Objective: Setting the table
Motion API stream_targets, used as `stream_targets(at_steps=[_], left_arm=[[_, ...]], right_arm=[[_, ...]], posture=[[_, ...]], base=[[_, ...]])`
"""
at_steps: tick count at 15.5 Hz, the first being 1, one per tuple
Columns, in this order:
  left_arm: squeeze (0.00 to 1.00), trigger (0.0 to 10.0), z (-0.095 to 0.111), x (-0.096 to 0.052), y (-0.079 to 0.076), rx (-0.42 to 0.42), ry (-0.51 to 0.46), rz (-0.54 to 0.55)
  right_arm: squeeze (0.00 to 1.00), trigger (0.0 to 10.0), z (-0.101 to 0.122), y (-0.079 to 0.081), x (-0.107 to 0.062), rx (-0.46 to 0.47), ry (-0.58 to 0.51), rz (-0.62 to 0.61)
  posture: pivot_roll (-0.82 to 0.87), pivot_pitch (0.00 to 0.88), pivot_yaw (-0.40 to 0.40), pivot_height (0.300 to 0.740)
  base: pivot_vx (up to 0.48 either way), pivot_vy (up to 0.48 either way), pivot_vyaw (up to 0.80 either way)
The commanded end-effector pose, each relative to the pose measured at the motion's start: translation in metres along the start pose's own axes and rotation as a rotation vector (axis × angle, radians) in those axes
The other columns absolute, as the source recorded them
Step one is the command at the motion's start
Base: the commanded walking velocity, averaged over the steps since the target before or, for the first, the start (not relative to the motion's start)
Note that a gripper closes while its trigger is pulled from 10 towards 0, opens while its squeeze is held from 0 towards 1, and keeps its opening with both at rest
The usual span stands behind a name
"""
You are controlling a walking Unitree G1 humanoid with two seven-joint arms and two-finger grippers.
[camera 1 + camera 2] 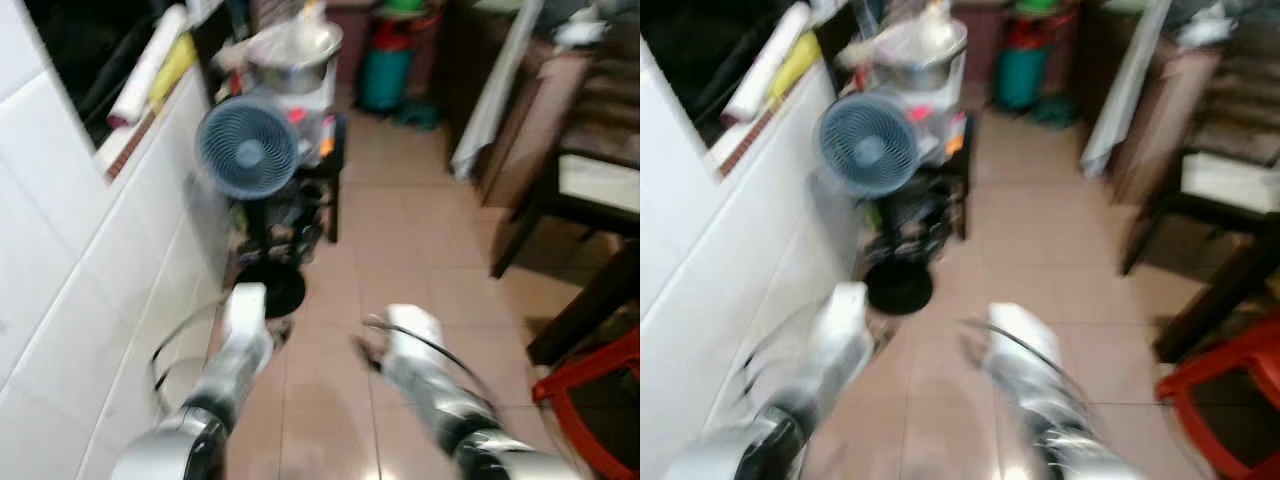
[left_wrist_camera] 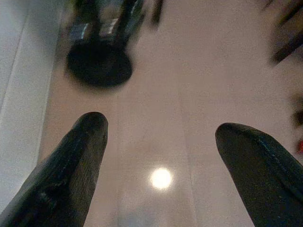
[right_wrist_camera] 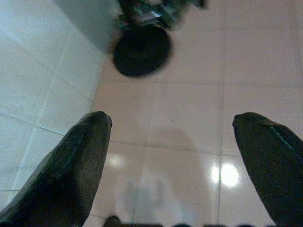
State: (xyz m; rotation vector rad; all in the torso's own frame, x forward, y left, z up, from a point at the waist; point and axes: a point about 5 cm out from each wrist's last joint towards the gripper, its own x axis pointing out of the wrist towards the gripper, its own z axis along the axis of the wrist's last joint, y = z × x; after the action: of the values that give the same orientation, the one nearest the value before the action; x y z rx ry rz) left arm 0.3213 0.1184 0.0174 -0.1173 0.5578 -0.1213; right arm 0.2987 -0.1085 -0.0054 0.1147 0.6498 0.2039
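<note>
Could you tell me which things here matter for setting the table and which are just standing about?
For the job:
dark wooden table
open left gripper
open right gripper

Standing about:
blue round fan
red plastic stool
open steel bowl

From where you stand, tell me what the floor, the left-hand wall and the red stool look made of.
Floor: glazed ceramic tile, probably; beige squares with grout lines and a bright light reflection in the wrist views.
Wall: glossy white tile, with visible joints.
Red stool: likely moulded plastic, judging by its uniform red colour, though blur leaves it open.
</note>
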Motion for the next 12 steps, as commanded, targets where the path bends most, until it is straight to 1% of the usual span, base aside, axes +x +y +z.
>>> stream_targets(at_steps=[1, 2, 3, 4, 5, 6, 7, 8, 9, 10, 11, 12], left_arm=[[0.0, 10.0, -0.032, -0.01, 0.029, -0.036, 0.103, 0.081], [0.0, 10.0, -0.032, -0.01, 0.029, -0.034, 0.104, 0.08], [0.0, 10.0, -0.029, -0.01, 0.03, -0.018, 0.084, 0.083], [0.0, 10.0, -0.014, -0.009, 0.032, 0.041, -0.022, 0.083], [0.0, 10.0, -0.001, -0.009, 0.034, 0.065, -0.116, 0.057], [0.0, 10.0, 0.006, -0.015, 0.044, 0.11, -0.199, -0.016], [0.0, 10.0, 0.007, -0.028, 0.06, 0.148, -0.292, -0.019], [0.0, 10.0, 0.007, -0.036, 0.066, 0.175, -0.335, -0.023], [0.0, 10.0, 0.007, -0.066, 0.072, 0.193, -0.426, -0.033], [0.0, 10.0, 0.005, -0.08, 0.069, 0.2, -0.442, -0.049], [0.0, 10.0, 0.0, -0.098, 0.061, 0.196, -0.451, -0.065], [0.0, 10.0, -0.008, -0.114, 0.054, 0.157, -0.442, -0.083]], right_arm=[[0.0, 10.0, -0.031, -0.026, -0.01, 0.024, 0.108, -0.073], [0.0, 10.0, -0.032, -0.025, -0.01, 0.022, 0.112, -0.07], [0.0, 10.0, -0.031, -0.027, -0.01, 0.017, 0.101, -0.08], [0.0, 10.0, -0.024, -0.03, -0.01, -0.042, 0.062, -0.085], [0.0, 10.0, -0.015, -0.032, -0.01, -0.025, 0.008, -0.066], [0.0, 10.0, -0.001, -0.04, -0.012, -0.023, -0.078, -0.045], [0.0, 10.0, 0.009, -0.052, -0.019, -0.078, -0.175, -0.059], [0.0, 10.0, 0.013, -0.055, -0.026, -0.071, -0.253, -0.053], [0.0, 10.0, 0.021, -0.06, -0.05, -0.131, -0.369, -0.033], [0.0, 10.0, 0.023, -0.06, -0.061, -0.135, -0.403, -0.037], [0.0, 10.0, 0.022, -0.059, -0.077, -0.112, -0.425, -0.049], [0.0, 10.0, 0.017, -0.055, -0.097, -0.064, -0.428, 0.008]], posture=[[-0.02, 0.0, 0.009, 0.74], [-0.02, 0.0, 0.009, 0.74], [-0.02, 0.0, 0.007, 0.74], [-0.02, 0.0, 0.008, 0.74], [-0.01, 0.0, 0.011, 0.74], [-0.01, 0.0, 0.017, 0.74], [-0.02, 0.0, 0.027, 0.74], [-0.02, 0.0, 0.03, 0.74], [-0.02, 0.0, 0.036, 0.74], [0.0, 0.004, 0.041, 0.74], [0.01, 0.009, 0.044, 0.74], [0.01, 0.009, 0.044, 0.74]], base=[[0.0, 0.0, 0.0], [0.0, 0.0, 0.0], [0.0, 0.0, 0.0], [0.0, 0.0, 0.0], [0.0, 0.0, 0.0], [0.0, 0.0, 0.0], [0.0, 0.0, 0.0], [0.0, 0.0, 0.0], [0.0, 0.0, 0.0], [0.0, 0.0, 0.0], [0.0, 0.0, 0.0], [0.0, 0.0, 0.0]])
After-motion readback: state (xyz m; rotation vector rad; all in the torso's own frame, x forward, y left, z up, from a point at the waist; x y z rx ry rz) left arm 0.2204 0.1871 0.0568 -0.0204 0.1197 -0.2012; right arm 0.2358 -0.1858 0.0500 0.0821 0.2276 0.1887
